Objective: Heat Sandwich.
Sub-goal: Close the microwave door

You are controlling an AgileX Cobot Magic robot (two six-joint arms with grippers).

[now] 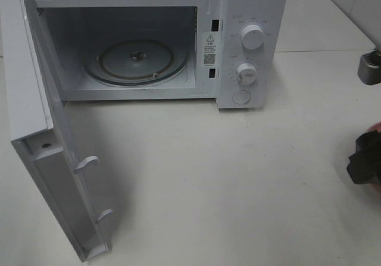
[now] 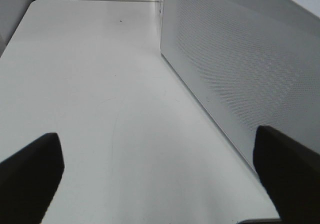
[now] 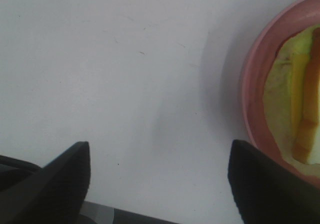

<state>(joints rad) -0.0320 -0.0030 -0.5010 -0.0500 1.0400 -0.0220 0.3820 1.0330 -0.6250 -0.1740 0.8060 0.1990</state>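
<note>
The white microwave [image 1: 250, 46] stands at the back of the table with its door [image 1: 36, 159] swung wide open to the left. Its glass turntable [image 1: 137, 60] is bare. The sandwich [image 3: 292, 108], pale cream with yellow and orange strips, lies on the salmon-pink plate [image 3: 255, 83]. My right gripper [image 3: 159, 145] is open and empty over the bare table, and the plate's rim lies just beside one finger [image 3: 260, 184]. In the exterior high view it [image 1: 363, 159] shows at the right edge, covering most of the plate. My left gripper [image 2: 155, 136] is open and empty beside a perforated white microwave wall [image 2: 240, 68].
The open door juts far out toward the front left of the white table [image 1: 208, 177]. A grey part [image 1: 369, 63] shows at the right edge. The microwave's two knobs [image 1: 252, 38] and a round button [image 1: 241, 97] sit on its right panel.
</note>
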